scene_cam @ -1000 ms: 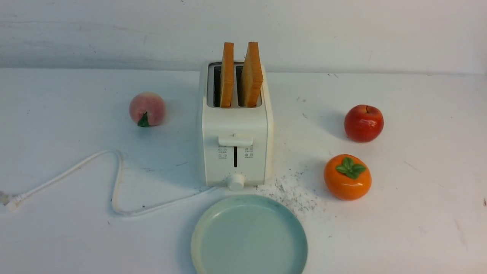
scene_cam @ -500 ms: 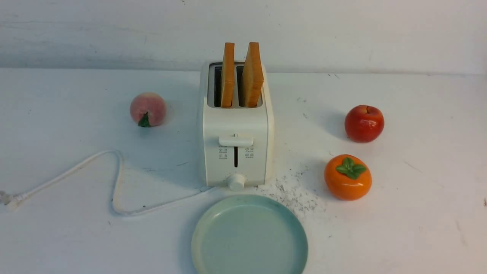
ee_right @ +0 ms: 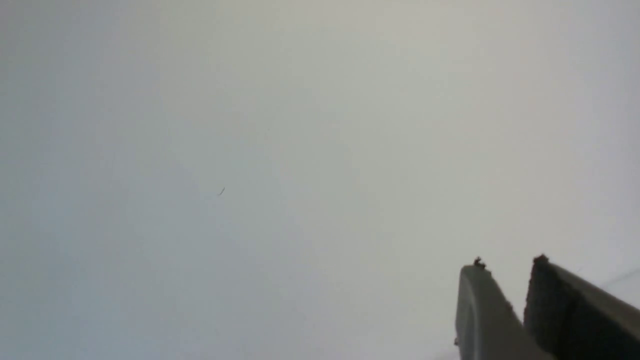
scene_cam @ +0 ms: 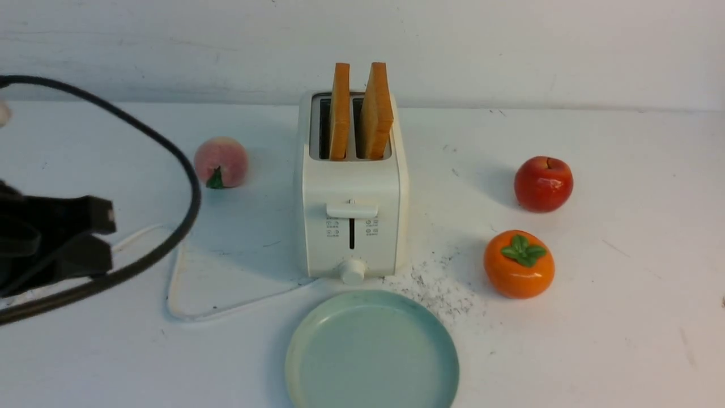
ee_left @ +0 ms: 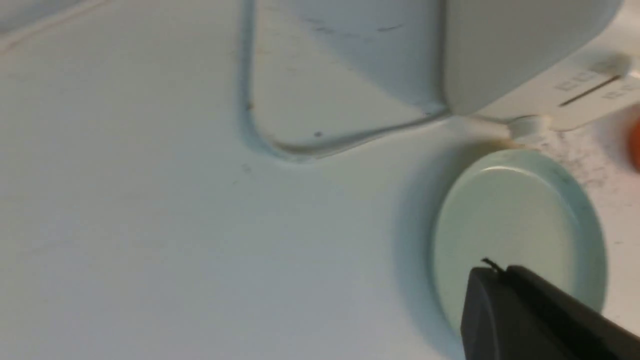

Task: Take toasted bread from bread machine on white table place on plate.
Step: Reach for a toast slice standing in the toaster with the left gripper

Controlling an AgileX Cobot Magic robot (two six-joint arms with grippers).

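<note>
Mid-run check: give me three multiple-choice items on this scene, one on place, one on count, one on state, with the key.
1. The round pale blue-green plate lies: A. in front of the cream-white toaster; B. behind it; C. on top of it.
2. Golden-orange toast slices standing in the toaster: A. one; B. two; C. three.
3. The toaster's front lever is: A. down; B. up; C. missing.
Key: A, it sits on the toaster's near side; B, two upright slices show; B, the lever sits at the top of its travel.

Quick tally, pls: 2 slices of toasted bread, 1 bread machine, 1 plate, 3 fruit, i.e. 1 peach, 1 apple, 1 persimmon, plus 1 cord, 1 white table.
</note>
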